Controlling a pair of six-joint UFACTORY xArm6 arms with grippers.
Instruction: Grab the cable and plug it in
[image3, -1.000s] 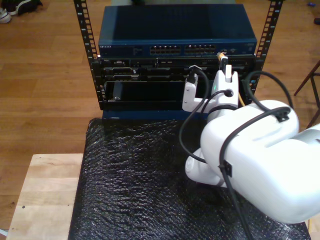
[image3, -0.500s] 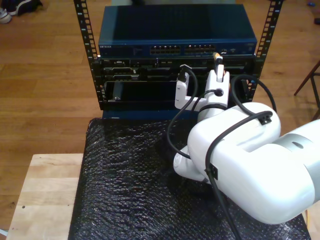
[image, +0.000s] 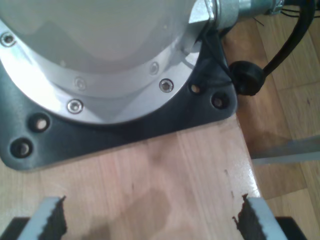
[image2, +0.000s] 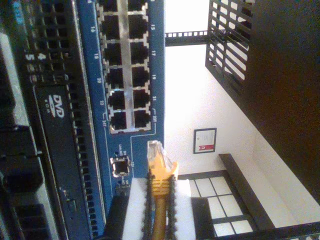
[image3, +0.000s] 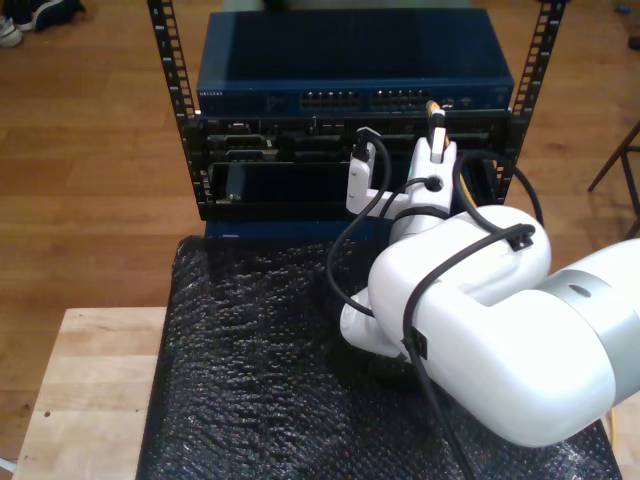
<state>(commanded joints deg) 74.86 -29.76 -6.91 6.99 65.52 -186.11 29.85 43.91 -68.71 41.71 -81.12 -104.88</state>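
- Cable (image2: 161, 172), yellow-orange, pinched between pads of my second gripper (image2: 159, 197); clear plug (image2: 155, 148) sticks out past the fingertips.
- Second wrist view: plug tip just short of blue network switch (image2: 125, 75), apart from it, near the end of the port block (image2: 124, 65) at the ports numbered 21–23, and beside a single small square port (image2: 120, 166). Not seated in any port.
- Same view: black unit marked DVD (image2: 52, 150) beside the switch; perforated black rack panel (image2: 235, 45) and a framed notice (image2: 205, 140) on the wall behind.
- Exterior view: white arm (image3: 480, 340) reaching from the exterior view's lower right toward rack (image3: 170, 90); my second gripper (image3: 437, 130) raised in front of the switch face (image3: 350, 100), cable end (image3: 433, 110) showing as a small orange tip toward the exterior view's right end of the port rows. Gap between plug and port cannot be judged here.
- Exterior view: black bubble wrap (image3: 250, 380) covering the table below the arm; bare wooden bench top (image3: 90, 390) at the exterior view's lower left.
- First wrist view: my first gripper (image: 150, 220) with serrated fingers (image: 52, 217) spread wide, nothing between them, over pale wood (image: 165, 175).
- Same view: round arm base on a black mounting plate (image: 100, 135) with bolt holes, black cable (image: 280, 50) beside it.
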